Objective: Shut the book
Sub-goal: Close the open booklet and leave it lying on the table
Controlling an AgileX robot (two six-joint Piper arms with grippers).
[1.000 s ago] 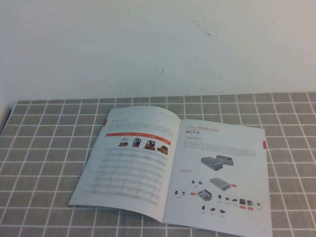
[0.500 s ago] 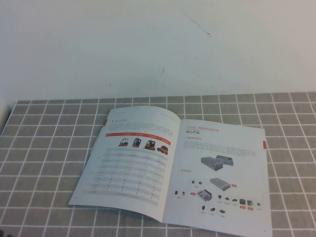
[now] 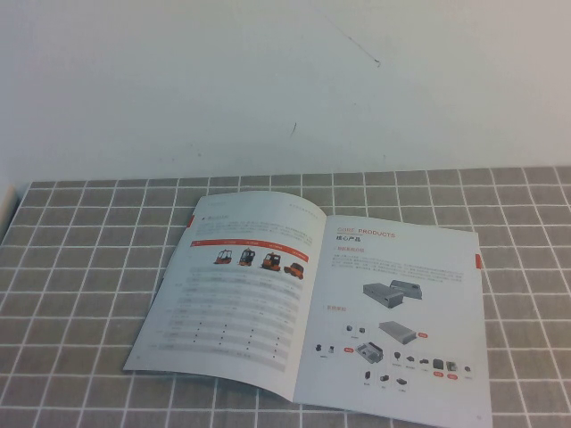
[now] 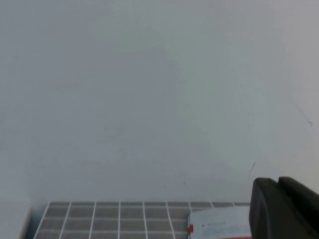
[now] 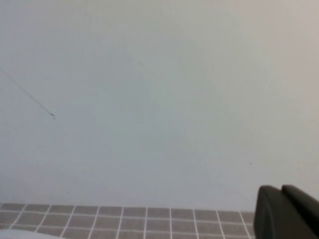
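An open booklet (image 3: 312, 303) lies flat on the grey checked cloth (image 3: 80, 267), its left page showing orange forklifts and its right page grey devices. Neither gripper appears in the high view. In the left wrist view my left gripper (image 4: 277, 180) is held above the table facing the white wall, its two dark fingers pressed together with nothing between them; the booklet's far corner (image 4: 219, 224) shows just below it. In the right wrist view my right gripper (image 5: 280, 188) also faces the wall over the cloth, fingers together and empty.
A white wall (image 3: 285, 80) rises straight behind the table's far edge. The checked cloth extends left and right of the booklet. A pale strip (image 3: 4, 201) borders the cloth at the far left.
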